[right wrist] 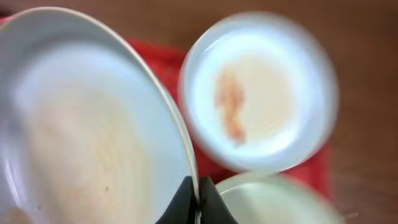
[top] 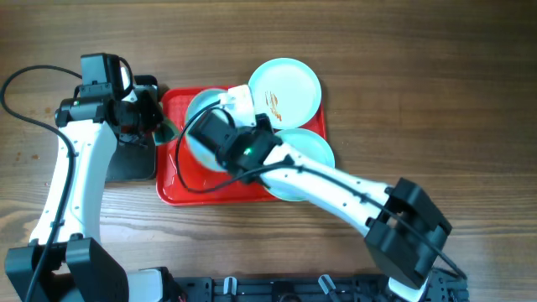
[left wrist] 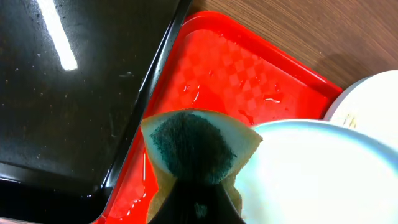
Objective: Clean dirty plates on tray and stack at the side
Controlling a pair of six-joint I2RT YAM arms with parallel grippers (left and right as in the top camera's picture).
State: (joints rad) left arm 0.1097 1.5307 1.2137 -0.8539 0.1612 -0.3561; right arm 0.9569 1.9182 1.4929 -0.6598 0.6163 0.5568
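The red tray point(top: 172, 184) holds three pale plates. My right gripper point(right wrist: 199, 198) is shut on the rim of one plate point(right wrist: 81, 124) and holds it tilted over the tray's left half point(top: 201, 113). A sauce-streaked plate point(top: 285, 88) lies at the tray's far right corner and shows in the right wrist view point(right wrist: 258, 93). A third plate point(top: 310, 151) lies under the right arm. My left gripper point(left wrist: 196, 205) is shut on a green and tan sponge point(left wrist: 193, 146), which is at the held plate's edge point(left wrist: 323, 174) above the wet tray point(left wrist: 217, 68).
A black tray point(top: 134, 159) lies left of the red tray, partly under the left arm, and fills the left of the left wrist view point(left wrist: 68, 93). Bare wooden table point(top: 419, 84) surrounds both trays. A black cable point(top: 25, 96) loops at the left.
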